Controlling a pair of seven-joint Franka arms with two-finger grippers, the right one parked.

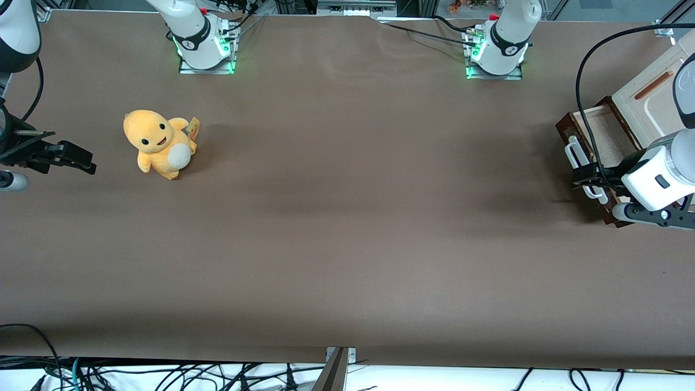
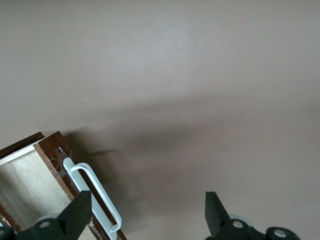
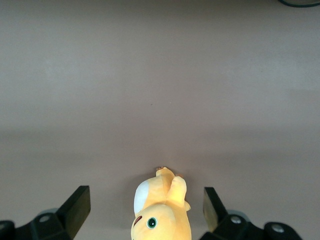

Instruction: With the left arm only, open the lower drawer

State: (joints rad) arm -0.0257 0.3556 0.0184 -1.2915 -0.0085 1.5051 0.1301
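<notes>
On the brown bench (image 1: 347, 217), toward the parked arm's end, sits a yellow plush toy (image 1: 159, 143), well apart from the work. The middle of the bench carries nothing that matters here. Toward the working arm's end stands a small cabinet with a cream-white panel (image 1: 649, 100) on top, and beneath it the lower drawer (image 1: 602, 136), already pulled out enough to show its pale lined inside. Its dark wooden front carries a white bar handle (image 2: 92, 192).

The left arm (image 1: 665, 174) reaches over the drawer, and its tool (image 1: 589, 176) is above the middle of that handle. In the wrist view the tool's two fingers (image 2: 77, 212) stand wide apart, clamped on nothing; the handle lies just beside one finger, not between the pair.

The risk, as I judge it, is closing off-centre: a finger could knock the handle's end or miss the bar altogether. A pull from one end could also twist the drawer and jam it, or drag the light cabinet along the bench.
</notes>
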